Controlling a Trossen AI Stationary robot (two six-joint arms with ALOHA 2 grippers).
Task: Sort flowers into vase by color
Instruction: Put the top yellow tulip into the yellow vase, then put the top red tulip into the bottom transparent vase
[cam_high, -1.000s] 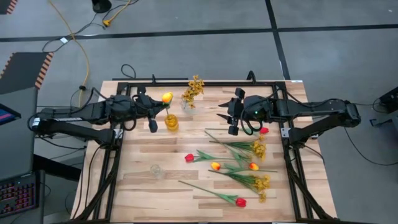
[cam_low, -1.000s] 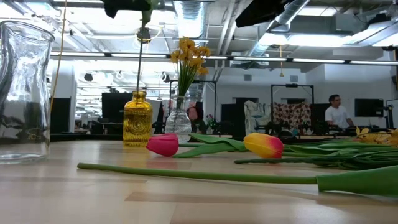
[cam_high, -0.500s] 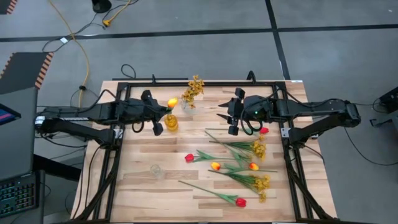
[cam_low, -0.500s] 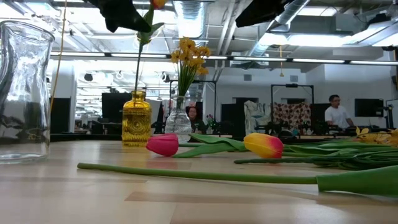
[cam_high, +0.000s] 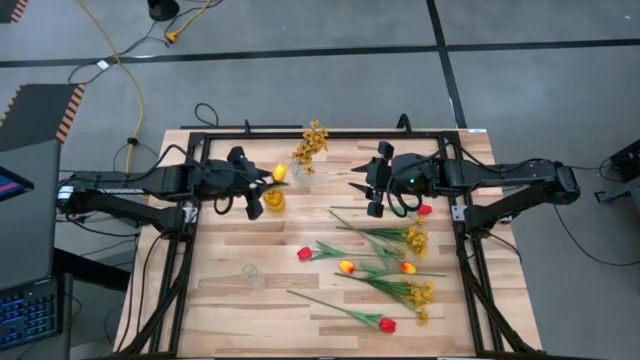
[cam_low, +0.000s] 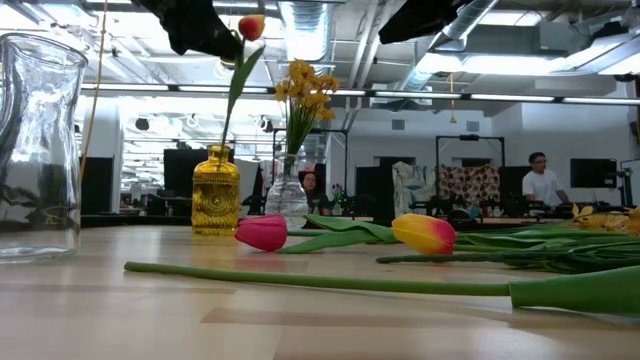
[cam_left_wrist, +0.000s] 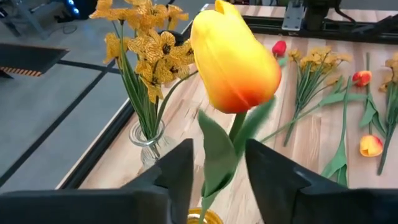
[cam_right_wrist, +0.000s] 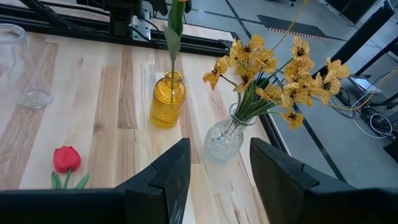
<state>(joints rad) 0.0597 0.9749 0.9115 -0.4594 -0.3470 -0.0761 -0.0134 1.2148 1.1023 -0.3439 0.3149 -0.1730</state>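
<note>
Grey floor all round a wooden tabletop (cam_high: 250, 300) from overhead. Left end effector (cam_high: 262, 190) sits over the amber vase (cam_high: 273, 198), with a yellow-orange tulip (cam_high: 279, 173) poking up beside it; right end effector (cam_high: 372, 187) hangs over bare wood, fingers spread, nothing in them. Loose flowers (cam_high: 385, 262) lie in a heap on the right half, and an empty clear vase (cam_high: 251, 273) stands apart.

Table-level shot gives what overhead can't: the tulip's stem (cam_low: 232, 100) really does go down into the amber vase's neck, leaning, and office space with a seated person (cam_low: 541, 183) sits behind.

Left wrist cam shows its fingers (cam_left_wrist: 180, 171) spread either side of the stem, not pinching it.

Right wrist cam shows the second clear vase (cam_right_wrist: 224, 138) holding the mustard-yellow spray (cam_right_wrist: 273, 78), just beside the amber one.
</note>
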